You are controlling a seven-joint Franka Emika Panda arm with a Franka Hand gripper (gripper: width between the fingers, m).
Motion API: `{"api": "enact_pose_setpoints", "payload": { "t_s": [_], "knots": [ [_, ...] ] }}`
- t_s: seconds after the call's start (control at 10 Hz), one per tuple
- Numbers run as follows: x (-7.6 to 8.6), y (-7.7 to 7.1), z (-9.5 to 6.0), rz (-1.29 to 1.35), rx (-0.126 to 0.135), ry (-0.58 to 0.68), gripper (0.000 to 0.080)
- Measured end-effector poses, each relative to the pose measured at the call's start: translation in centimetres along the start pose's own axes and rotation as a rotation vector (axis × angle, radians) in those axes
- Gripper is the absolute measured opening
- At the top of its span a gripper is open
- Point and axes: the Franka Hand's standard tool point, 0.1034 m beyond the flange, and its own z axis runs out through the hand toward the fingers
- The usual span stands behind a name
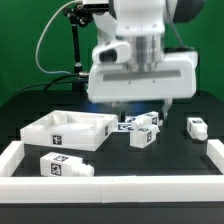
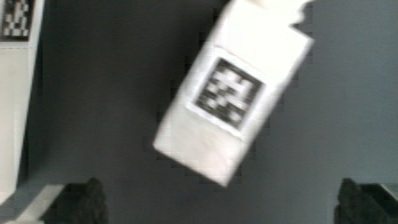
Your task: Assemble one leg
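In the wrist view a leg [image 2: 231, 90] lies tilted on the dark table, a white peg with a black-and-white tag on its side. My gripper [image 2: 224, 205] is open. Its two dark fingertips [image 2: 80, 205] stand wide apart, and the leg lies beyond them, untouched. In the exterior view my gripper [image 1: 143, 108] hangs low over a cluster of legs [image 1: 140, 128] at the table's middle. Its fingers show below the blurred white hand.
A large white square panel with a raised rim [image 1: 45, 128] lies toward the exterior view's left. One leg [image 1: 196, 126] lies at the right and another [image 1: 65, 166] at the front left. A low white wall [image 1: 120, 190] borders the table. A tagged white edge [image 2: 16, 20] shows in the wrist view.
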Motion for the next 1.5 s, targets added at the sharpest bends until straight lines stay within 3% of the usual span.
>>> {"api": "enact_pose_setpoints", "payload": {
  "t_s": [0.2, 0.4, 0.5, 0.7, 0.8, 0.9, 1.3, 1.5],
  "knots": [
    [0.1, 0.2, 2.9, -0.01, -0.008, 0.019, 0.0648],
    [0.2, -0.1, 3.8, -0.045, -0.017, 0.087, 0.0648],
    [0.1, -0.2, 3.8, -0.048, -0.019, 0.09, 0.0648],
    [0.1, -0.2, 3.8, -0.048, -0.019, 0.091, 0.0413],
    [0.1, -0.2, 3.8, -0.048, -0.019, 0.091, 0.0413],
    [0.1, -0.2, 3.8, -0.048, -0.019, 0.091, 0.029],
    [0.1, -0.3, 3.8, -0.049, -0.018, 0.091, 0.029],
    [-1.2, -3.4, 3.5, -0.023, -0.01, 0.086, 0.029]
  ]
}}
